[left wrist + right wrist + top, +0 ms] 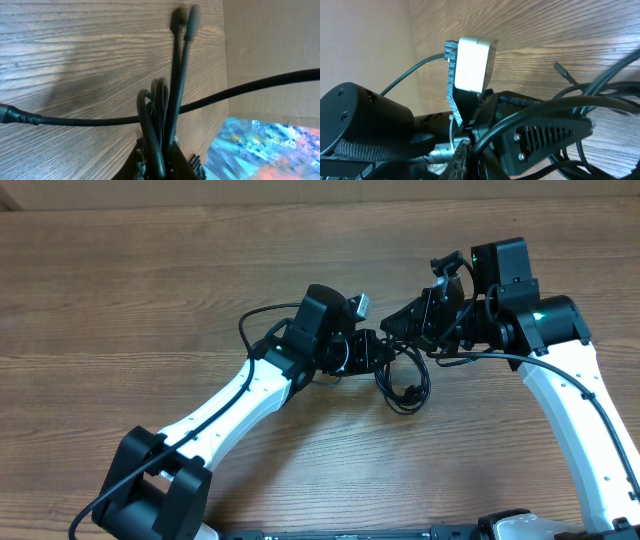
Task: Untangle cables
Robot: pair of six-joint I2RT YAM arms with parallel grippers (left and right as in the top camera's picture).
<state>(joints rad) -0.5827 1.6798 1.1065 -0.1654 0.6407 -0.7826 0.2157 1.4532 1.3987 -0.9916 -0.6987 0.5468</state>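
Note:
The cables (405,388) are thin black cords hanging in loose loops between my two grippers, just above the table. My left gripper (377,352) is shut on a bundle of them. In the left wrist view the cables (164,110) rise from the jaws (161,162), and two plug ends (183,21) point away. My right gripper (393,323) comes in from the right, right next to the left one. In the right wrist view its fingers (481,161) look closed on a cable (555,106) that runs across the left gripper's body (545,136).
A wooden table (150,270) lies under both arms, with a cardboard wall (300,190) along its far edge. A thicker black arm wire (250,320) loops beside the left arm. Another thick wire (260,82) crosses the left wrist view.

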